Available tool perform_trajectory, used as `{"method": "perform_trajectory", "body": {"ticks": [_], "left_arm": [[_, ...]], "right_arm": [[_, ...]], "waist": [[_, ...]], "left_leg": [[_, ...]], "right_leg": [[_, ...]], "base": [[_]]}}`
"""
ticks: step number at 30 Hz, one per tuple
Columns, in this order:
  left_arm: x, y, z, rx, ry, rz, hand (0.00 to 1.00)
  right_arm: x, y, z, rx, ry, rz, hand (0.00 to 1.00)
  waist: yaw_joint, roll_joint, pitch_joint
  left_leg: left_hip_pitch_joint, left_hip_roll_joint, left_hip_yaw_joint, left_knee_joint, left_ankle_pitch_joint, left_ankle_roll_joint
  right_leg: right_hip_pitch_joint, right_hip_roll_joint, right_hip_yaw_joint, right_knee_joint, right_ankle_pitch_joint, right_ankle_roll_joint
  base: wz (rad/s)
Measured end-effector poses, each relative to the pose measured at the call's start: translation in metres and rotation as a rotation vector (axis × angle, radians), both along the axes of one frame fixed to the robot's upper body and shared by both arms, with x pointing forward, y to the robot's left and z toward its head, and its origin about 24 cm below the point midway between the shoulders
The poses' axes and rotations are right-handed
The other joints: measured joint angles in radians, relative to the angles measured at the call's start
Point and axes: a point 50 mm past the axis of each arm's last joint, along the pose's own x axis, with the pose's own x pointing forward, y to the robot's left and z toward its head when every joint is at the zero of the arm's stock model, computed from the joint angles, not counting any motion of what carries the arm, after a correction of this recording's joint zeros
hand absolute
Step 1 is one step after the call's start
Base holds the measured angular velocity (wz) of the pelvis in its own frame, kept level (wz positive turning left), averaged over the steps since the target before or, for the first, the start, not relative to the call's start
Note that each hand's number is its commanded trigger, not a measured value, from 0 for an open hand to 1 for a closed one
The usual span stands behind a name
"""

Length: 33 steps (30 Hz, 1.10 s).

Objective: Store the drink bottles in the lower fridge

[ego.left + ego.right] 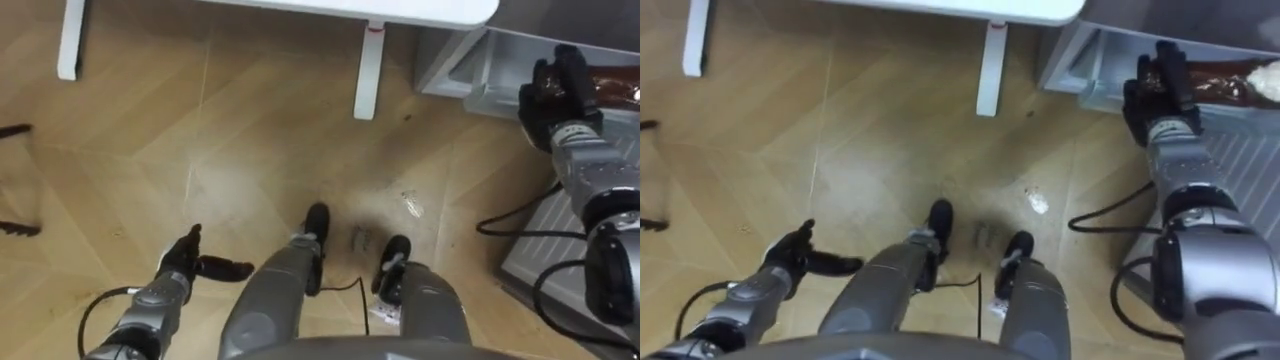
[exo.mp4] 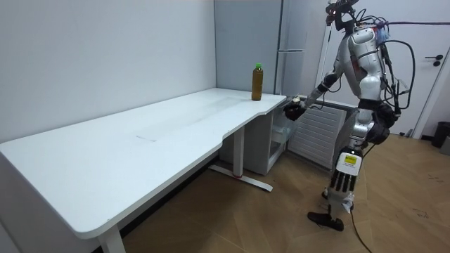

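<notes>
Looking down from the head, it's herringbone wood floor (image 1: 250,120) underfoot; the left hand (image 1: 185,262) hangs low at the robot's left side, fingers loose and spread, nothing in it. Further out on the robot's right, the right hand (image 1: 555,95) is curled round a brown bottle (image 1: 612,85) held roughly sideways, right by the pale lower fridge compartment (image 1: 470,70); looks open to me, but I honestly can't tell if the bottle is past its edge or not. From the room view the robot stands at the far end of a long white surface (image 2: 140,133), arm stretched toward the tall grey fridge (image 2: 246,42) in the corner; a green-capped bottle (image 2: 258,83) stands upright on the surface's far corner, beside the fridge; plain light wall (image 2: 105,56) runs behind it all.
</notes>
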Motion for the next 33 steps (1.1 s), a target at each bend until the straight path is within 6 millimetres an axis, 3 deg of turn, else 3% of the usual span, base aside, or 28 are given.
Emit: {"method": "perform_trajectory", "body": {"ticks": [12,14,33], "left_arm": [[-0.006,0.010,0.000,0.058,0.027,0.014,0.00],[-0.005,0.011,0.001,0.058,0.019,0.019,0.00],[-0.008,0.012,0.000,0.086,0.050,0.012,0.00]], "right_arm": [[0.018,-0.004,0.024,0.045,0.011,-0.045,1.00],[0.019,-0.006,0.028,0.060,0.002,-0.056,1.00],[0.030,-0.004,0.043,0.074,-0.022,-0.059,1.00]], "waist": [[-0.013,-0.016,-0.0003],[-0.018,-0.018,-0.0003],[-0.020,-0.020,-0.0025]], "left_leg": [[-0.059,-0.012,0.019,0.039,0.007,0.011],[-0.070,-0.013,0.041,0.055,0.008,0.014],[-0.127,-0.009,0.057,0.098,0.014,0.019]], "right_leg": [[-0.073,-0.032,0.008,0.078,-0.017,0.003],[-0.084,-0.040,0.012,0.097,-0.022,0.004],[-0.154,-0.042,0.027,0.155,-0.025,-0.007]], "base": [[0.02],[0.05],[0.00]]}}
